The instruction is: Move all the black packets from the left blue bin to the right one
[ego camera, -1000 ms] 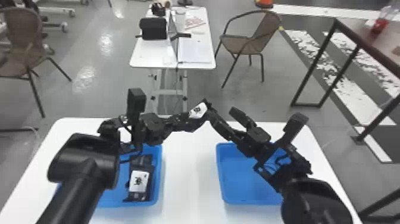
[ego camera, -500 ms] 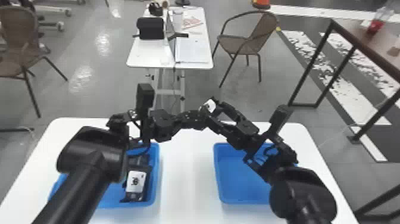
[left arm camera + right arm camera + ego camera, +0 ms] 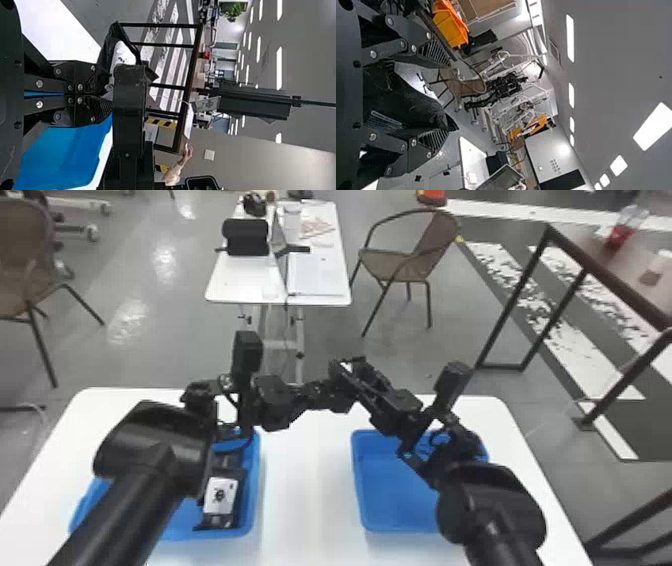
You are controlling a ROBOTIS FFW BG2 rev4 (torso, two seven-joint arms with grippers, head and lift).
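Bright indoor light from white ceiling lamps (image 3: 570,37) in both wrist views, pale glare on the grey floor (image 3: 127,322) beyond the white tabletop's (image 3: 310,490) far left corner, soft sheen on the black left arm (image 3: 160,415).

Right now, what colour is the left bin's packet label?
White label with dark mark, clearest in head view.
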